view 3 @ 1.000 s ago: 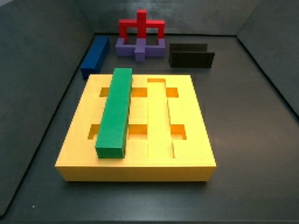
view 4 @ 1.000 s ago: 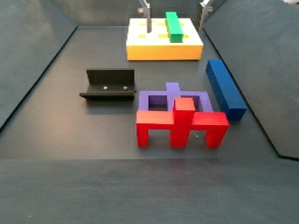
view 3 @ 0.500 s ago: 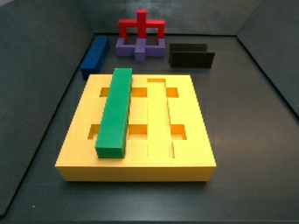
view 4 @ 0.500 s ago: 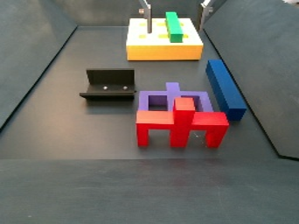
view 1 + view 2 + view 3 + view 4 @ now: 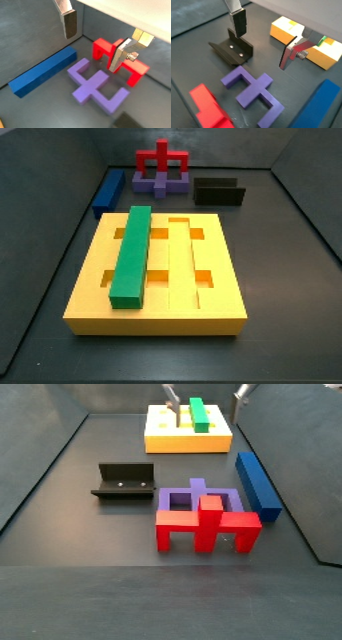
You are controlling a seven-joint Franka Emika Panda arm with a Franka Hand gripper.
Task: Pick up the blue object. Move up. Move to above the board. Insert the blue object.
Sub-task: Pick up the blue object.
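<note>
The blue object [image 5: 107, 188] lies flat on the floor at the back left, beside the purple block and the separate red block [image 5: 163, 173]. It also shows in a side view [image 5: 257, 482] and in both wrist views [image 5: 43, 72] [image 5: 321, 102]. The yellow board [image 5: 160, 318] carries a green bar [image 5: 131, 253] in one groove. My gripper [image 5: 95, 38] hangs open and empty above the purple block, with the blue object off to one side. Only its fingertips [image 5: 171, 396] show at the edge of a side view.
The black fixture [image 5: 124, 481] stands on the floor next to the purple block [image 5: 251, 87], and also shows behind the board [image 5: 221, 191]. Dark walls close in the floor on all sides.
The fingertips at the edge of the side view have shifted slightly. None of the pieces has moved.
</note>
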